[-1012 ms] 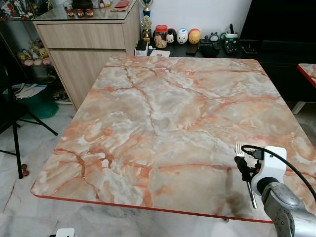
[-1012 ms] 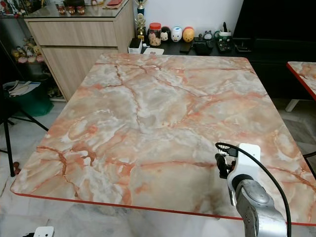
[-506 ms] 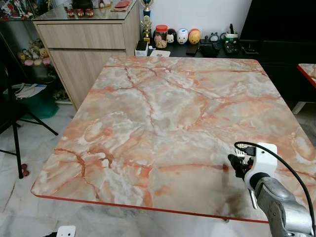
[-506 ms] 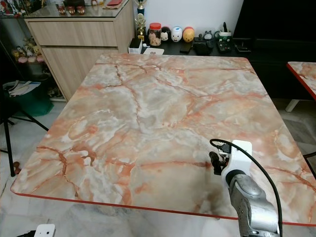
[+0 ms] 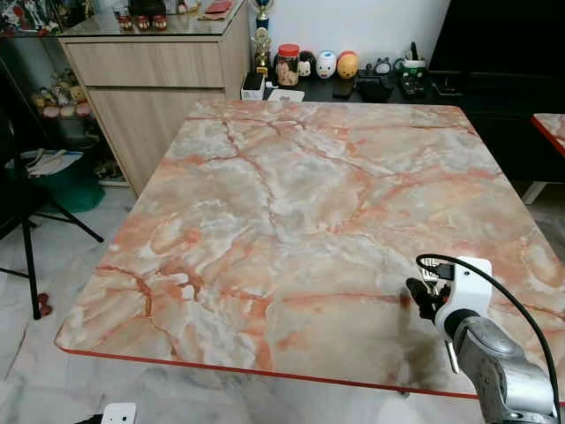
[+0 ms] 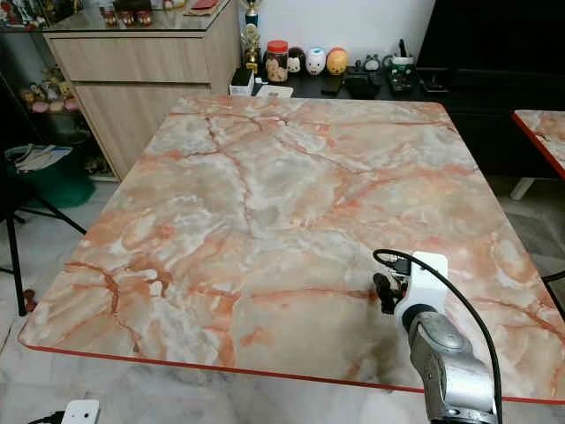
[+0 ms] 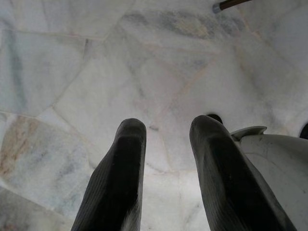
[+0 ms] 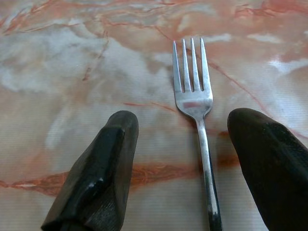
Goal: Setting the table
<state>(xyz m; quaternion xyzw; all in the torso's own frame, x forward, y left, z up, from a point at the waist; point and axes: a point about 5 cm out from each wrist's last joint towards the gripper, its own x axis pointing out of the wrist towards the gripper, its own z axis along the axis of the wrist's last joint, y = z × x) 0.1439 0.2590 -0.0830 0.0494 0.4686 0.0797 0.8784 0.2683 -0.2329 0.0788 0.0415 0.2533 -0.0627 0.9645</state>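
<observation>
A silver fork (image 8: 194, 102) lies flat on the marble-patterned table (image 5: 291, 177), close to its front right corner. Its tines point toward the far side and its handle (image 5: 451, 356) runs back toward the front edge. My right gripper (image 8: 184, 119) is open and low over the table, one black finger on each side of the fork, neither touching it. From the head camera the right gripper (image 5: 420, 297) sits at the end of the silver arm. My left gripper (image 7: 168, 125) hangs open over the pale floor tiles.
A wooden cabinet (image 5: 150, 79) stands behind the table's far left corner. A low dark shelf (image 5: 371, 87) with jars and figurines runs along the back wall. A black stand leg (image 5: 31, 265) and a green bin (image 5: 71, 181) are at the left. A second table's corner (image 5: 552, 128) shows at the right.
My right gripper has shifted a little to the left and toward the front edge. The fork stays about where it was on the table.
</observation>
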